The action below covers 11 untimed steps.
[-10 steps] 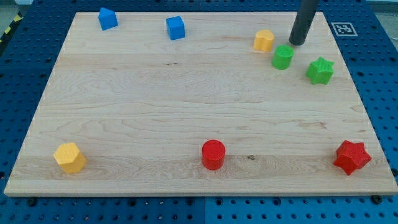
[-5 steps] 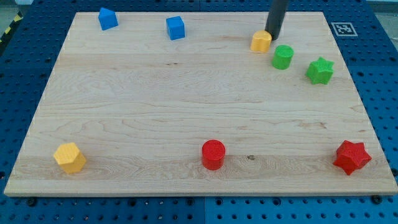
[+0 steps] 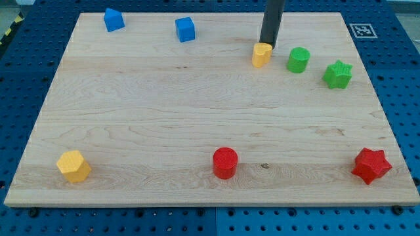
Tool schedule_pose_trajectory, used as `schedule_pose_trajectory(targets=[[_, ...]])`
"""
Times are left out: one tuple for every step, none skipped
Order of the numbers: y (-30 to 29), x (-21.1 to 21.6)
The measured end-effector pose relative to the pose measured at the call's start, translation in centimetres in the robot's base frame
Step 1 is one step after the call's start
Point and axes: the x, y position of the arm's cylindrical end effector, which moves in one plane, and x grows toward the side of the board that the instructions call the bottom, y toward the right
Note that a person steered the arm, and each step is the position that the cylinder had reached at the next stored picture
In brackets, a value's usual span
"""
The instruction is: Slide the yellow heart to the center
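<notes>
The yellow heart (image 3: 261,54) lies on the wooden board (image 3: 164,111) near the view's top, right of the middle. My tip (image 3: 268,46) touches the heart's upper right edge, on its far side. The dark rod rises from there out of the view's top.
A green cylinder (image 3: 298,59) and a green star (image 3: 337,74) lie right of the heart. Two blue blocks (image 3: 113,19) (image 3: 185,29) sit at the top left. A yellow hexagon (image 3: 73,165), a red cylinder (image 3: 225,162) and a red star (image 3: 371,165) line the bottom.
My tip moved left from beside the green cylinder to behind the yellow heart. The heart has slid left and slightly down and turned a little.
</notes>
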Motion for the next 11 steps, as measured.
schedule_pose_trajectory(targets=[[0.7,0.6],[0.7,2.3],[0.0,3.8],[-1.6,5.0],[-3.4,5.4],[-5.5,6.6],[-6.6,8.8],[-6.5,11.0],[-6.5,10.3],[-6.7,8.3],[-7.2,8.8]])
